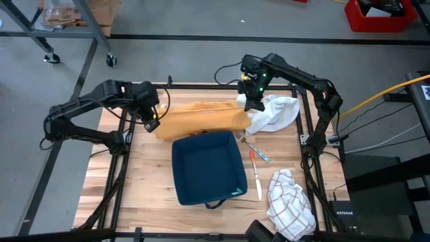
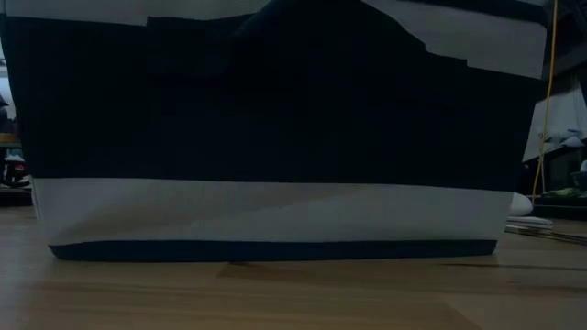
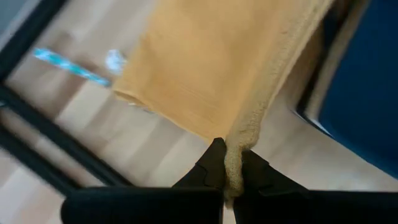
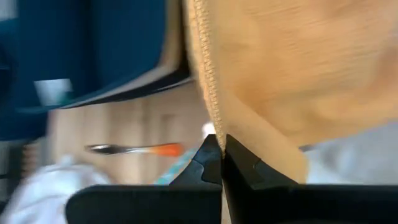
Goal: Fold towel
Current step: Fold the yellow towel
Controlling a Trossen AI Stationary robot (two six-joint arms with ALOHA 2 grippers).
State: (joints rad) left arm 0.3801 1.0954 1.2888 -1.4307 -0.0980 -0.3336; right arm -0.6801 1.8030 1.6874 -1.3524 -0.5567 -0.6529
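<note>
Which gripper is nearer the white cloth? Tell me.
Right. The right gripper sits at the white cloth edge; the left gripper holds the orange towel far end.

Both arms are dark, near-black, built of slim jointed links with bulkier housings at the joints. A green light glows on the right arm's wrist housing. The left gripper (image 3: 231, 168) and right gripper (image 4: 222, 155) end in black, tapered, angular fingers
</note>
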